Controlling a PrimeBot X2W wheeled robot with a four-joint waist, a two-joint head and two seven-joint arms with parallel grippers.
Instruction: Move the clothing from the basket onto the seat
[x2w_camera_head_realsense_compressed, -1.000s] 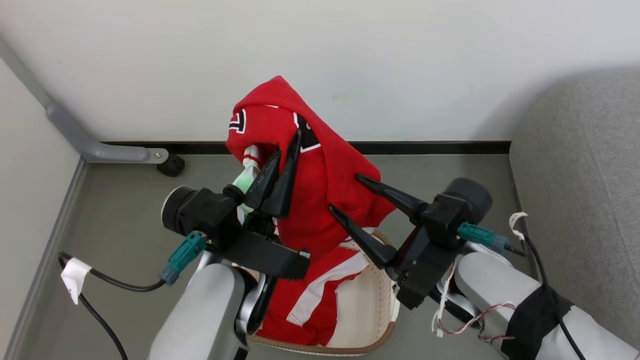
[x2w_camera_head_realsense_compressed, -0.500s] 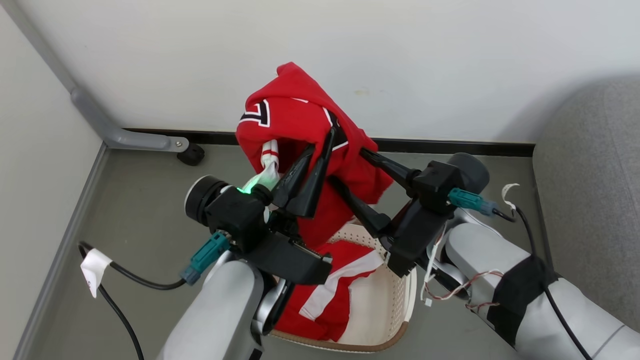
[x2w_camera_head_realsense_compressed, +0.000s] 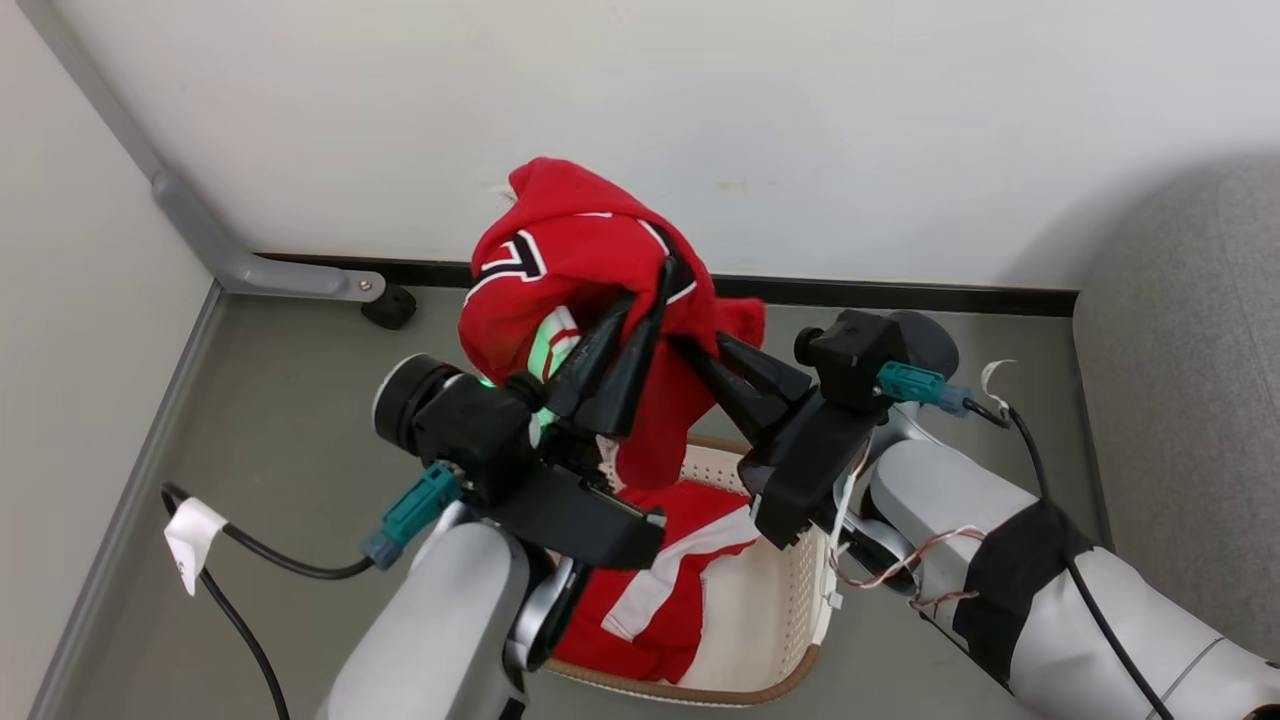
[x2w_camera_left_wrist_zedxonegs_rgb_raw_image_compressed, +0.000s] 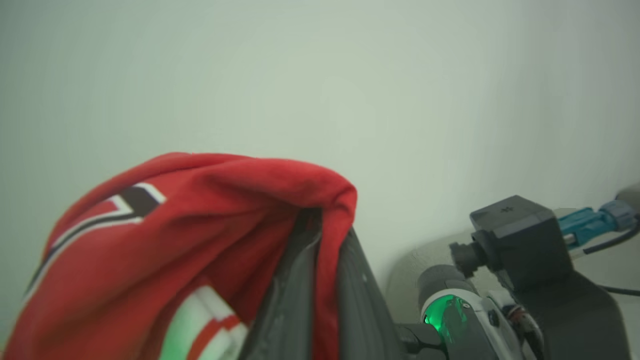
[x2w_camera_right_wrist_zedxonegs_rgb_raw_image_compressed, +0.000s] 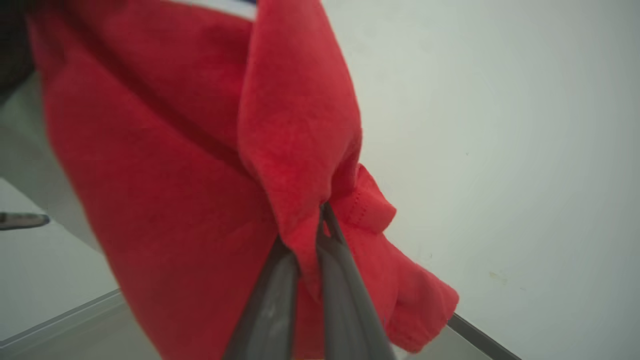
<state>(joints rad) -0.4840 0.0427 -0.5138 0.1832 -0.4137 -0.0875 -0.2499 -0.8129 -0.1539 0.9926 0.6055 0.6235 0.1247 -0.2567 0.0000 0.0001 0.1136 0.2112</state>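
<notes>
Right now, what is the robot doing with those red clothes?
Both arms hold one red garment up above the basket. The left gripper and the right gripper are each shut on a fold of it, close together. A second red garment with a white stripe lies in the basket. The grey seat is at the robot's right; the lifted garment is not yet over it.

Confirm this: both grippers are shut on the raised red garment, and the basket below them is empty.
Wrong: the basket is not empty; the head view shows another red garment in it. The left gripper and right gripper are shut on the raised garment.
</notes>
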